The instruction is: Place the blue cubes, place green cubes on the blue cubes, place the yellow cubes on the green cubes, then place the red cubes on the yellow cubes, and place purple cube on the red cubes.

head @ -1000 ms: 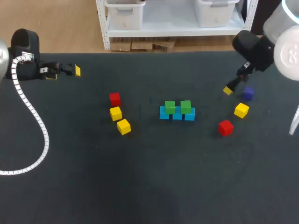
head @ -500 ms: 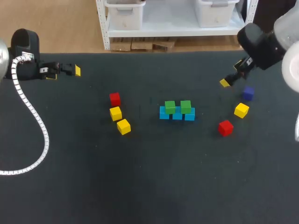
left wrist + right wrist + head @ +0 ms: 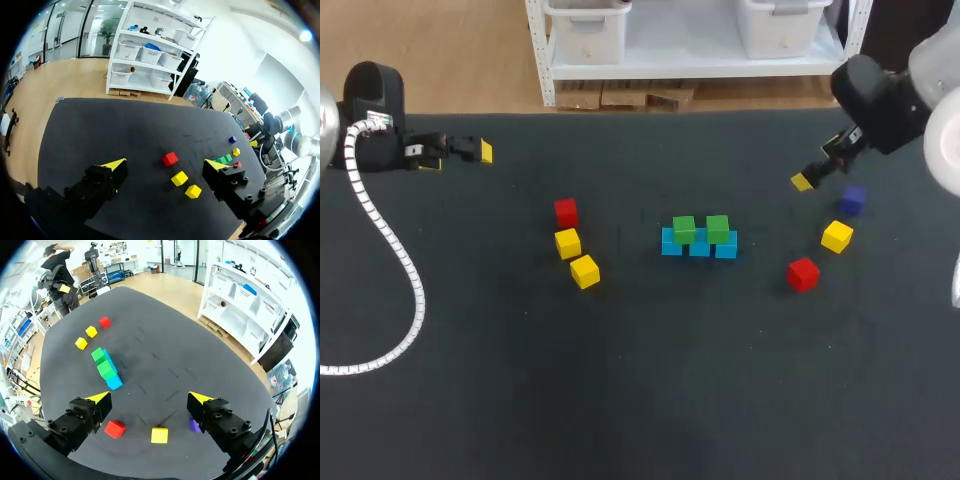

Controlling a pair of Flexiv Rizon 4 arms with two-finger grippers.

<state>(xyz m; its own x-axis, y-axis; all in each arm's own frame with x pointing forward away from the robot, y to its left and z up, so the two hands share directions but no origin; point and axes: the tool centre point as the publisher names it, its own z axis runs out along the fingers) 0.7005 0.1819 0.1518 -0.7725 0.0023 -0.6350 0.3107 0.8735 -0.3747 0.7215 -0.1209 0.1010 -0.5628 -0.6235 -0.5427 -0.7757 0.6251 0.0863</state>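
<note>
- The right gripper (image 3: pixel 149 397) hangs at the upper right of the head view, fingers spread and empty. The left gripper (image 3: pixel 165 164) is at the upper left, also spread and empty.
- The blue cubes (image 3: pixel 699 245) form a row at centre, with two green cubes (image 3: pixel 684 229) on top.
- The nearest yellow cube (image 3: pixel 837 236) lies near the purple cube (image 3: pixel 851 200), so widely spread fingers coming down could nudge the purple one.
- A hard or off-centre placement could knock the green cubes off.
</note>
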